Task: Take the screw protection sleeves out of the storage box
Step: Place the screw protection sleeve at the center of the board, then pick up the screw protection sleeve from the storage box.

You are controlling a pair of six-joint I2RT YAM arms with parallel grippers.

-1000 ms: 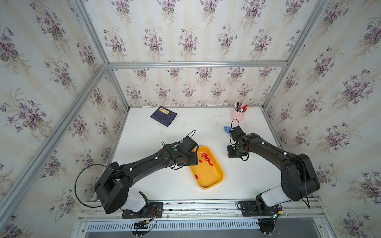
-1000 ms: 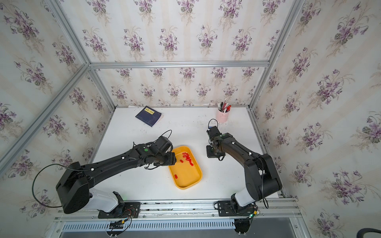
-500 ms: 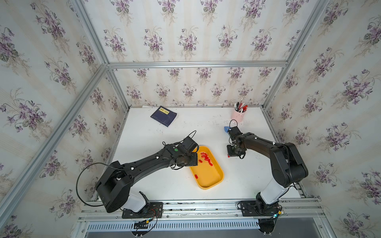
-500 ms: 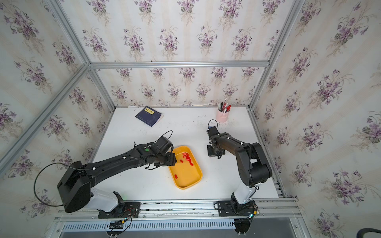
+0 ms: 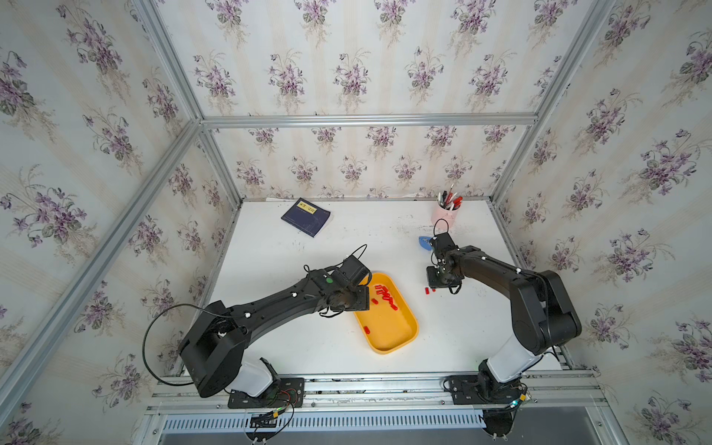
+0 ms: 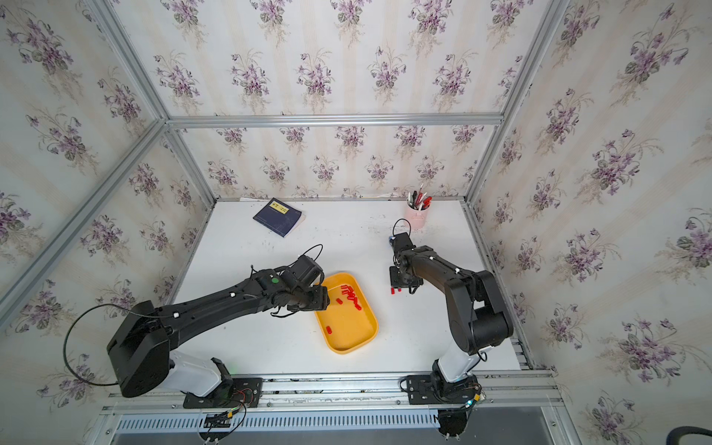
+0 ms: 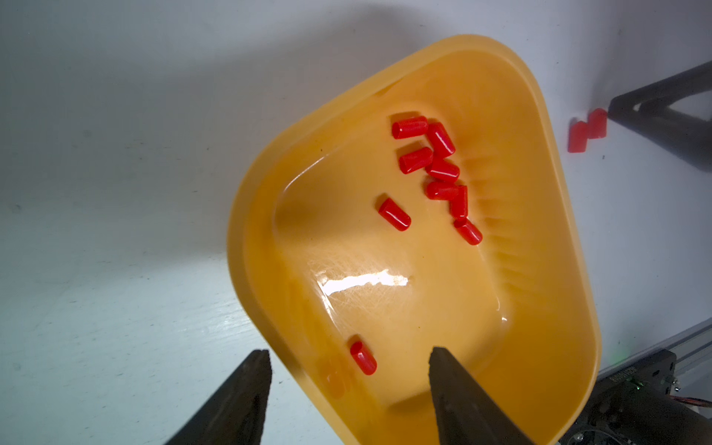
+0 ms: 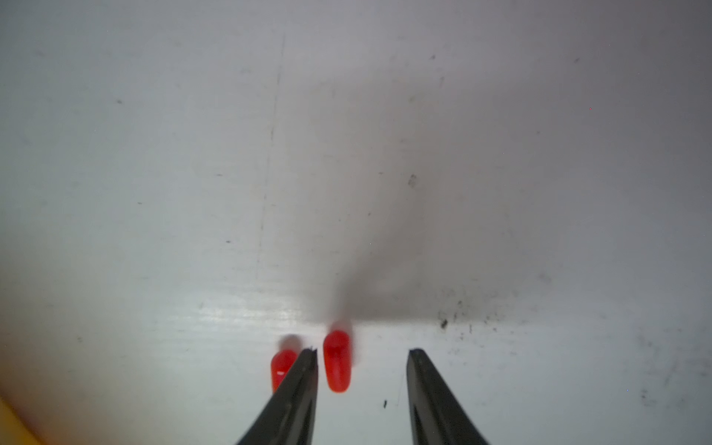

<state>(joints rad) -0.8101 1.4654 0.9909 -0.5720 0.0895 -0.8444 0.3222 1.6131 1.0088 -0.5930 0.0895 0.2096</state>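
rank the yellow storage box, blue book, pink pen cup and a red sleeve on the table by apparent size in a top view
1. storage box, largest
2. blue book, farther back, so the gap may be overstated
3. pink pen cup
4. red sleeve on the table, smallest

My left arm stretches forward and inward, left gripper (image 7: 348,350) pointed down, jaws spread wide; my right arm bends at the elbow, right gripper (image 8: 363,350) pointed down, jaws parted, gripping nothing
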